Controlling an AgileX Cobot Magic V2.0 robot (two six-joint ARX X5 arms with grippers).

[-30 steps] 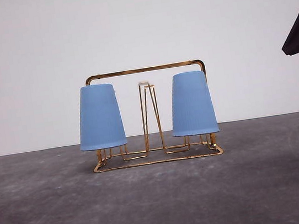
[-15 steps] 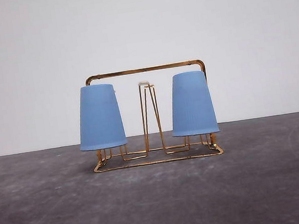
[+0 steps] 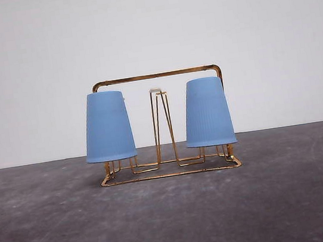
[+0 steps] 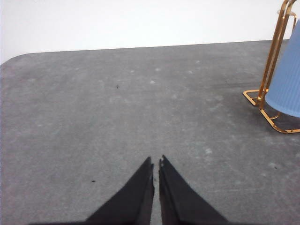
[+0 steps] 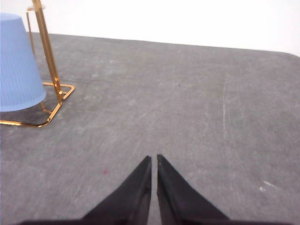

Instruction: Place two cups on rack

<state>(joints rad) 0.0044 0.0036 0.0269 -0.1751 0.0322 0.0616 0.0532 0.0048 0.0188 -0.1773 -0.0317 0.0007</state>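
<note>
Right arm gone from view since a second ago, both cups (image 3: 107,127) (image 3: 207,112) sit upturned on the rack (image 3: 156,75), left gripper (image 4: 155,165) and right gripper (image 5: 154,161) pinched closed, empty: looks done.

Looks like lab test bench: bare grey tabletop (image 3: 57,232), blank white backdrop wall (image 3: 148,26), staged setup, no household clutter.

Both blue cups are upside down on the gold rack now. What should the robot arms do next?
Probably nothing more than stay back and rest. Both cups, the left cup and the right cup, sit upside down on the rack. The left gripper and right gripper are shut, hold nothing, and hover over bare table, away from the rack.
</note>
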